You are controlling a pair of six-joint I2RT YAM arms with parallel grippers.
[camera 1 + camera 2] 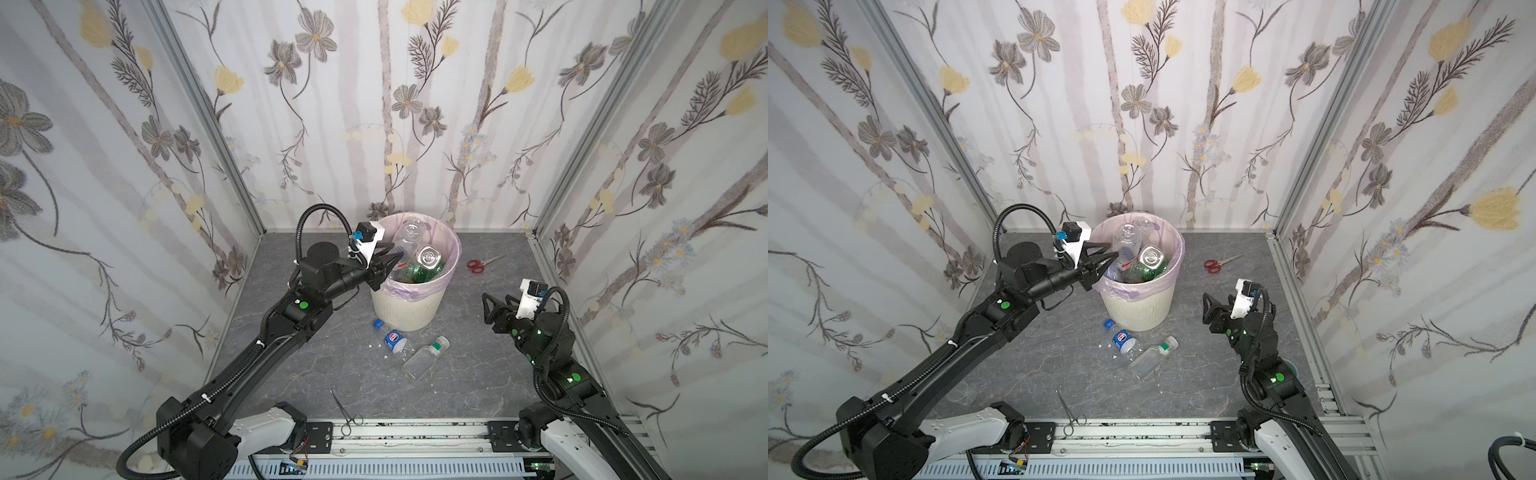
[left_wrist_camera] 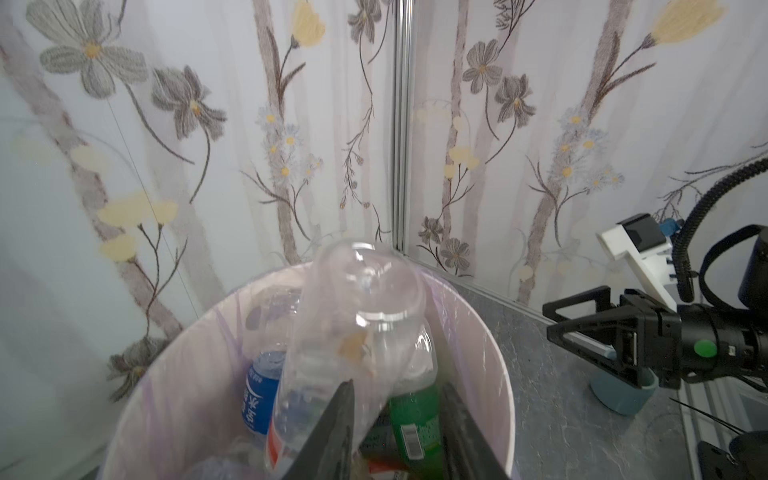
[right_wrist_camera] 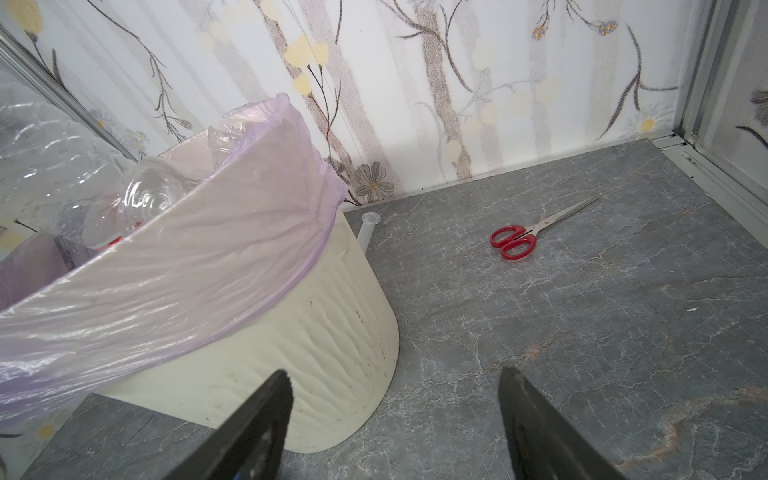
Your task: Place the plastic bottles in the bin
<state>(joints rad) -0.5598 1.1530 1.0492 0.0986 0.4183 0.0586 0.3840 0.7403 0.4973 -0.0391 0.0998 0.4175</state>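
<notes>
- The left gripper (image 1: 399,255) reaches over the rim of the bin (image 1: 401,311) on its own arm's side. Its jaws are clamped on a clear bottle (image 2: 357,316) that stands bottom-up in the bin, its base poking above the rim.
- Just below its tips the bin is packed nearly to the edge with a green bottle (image 1: 419,272), a square-based clear bottle (image 1: 428,255) and a blue-labelled bottle (image 2: 257,399). The pink liner (image 3: 208,257) folds over the rim.
- The right gripper (image 1: 486,308) hangs above the gray tabletop (image 1: 478,374), jaws apart with nothing between them. It is clear of the bin wall, with bare surface under and ahead of it.
- Between the two grippers but lower, a Pepsi bottle (image 1: 392,338) and a white-capped square bottle (image 1: 424,356) lie on the table close together, near the bin's foot.
- Red-handled scissors (image 1: 482,264) lie beyond the right gripper's tips, toward the back wall (image 1: 415,166).
- Thin forceps (image 1: 345,411) lie far behind the left gripper, with their handles over the front rail (image 1: 415,432).
</notes>
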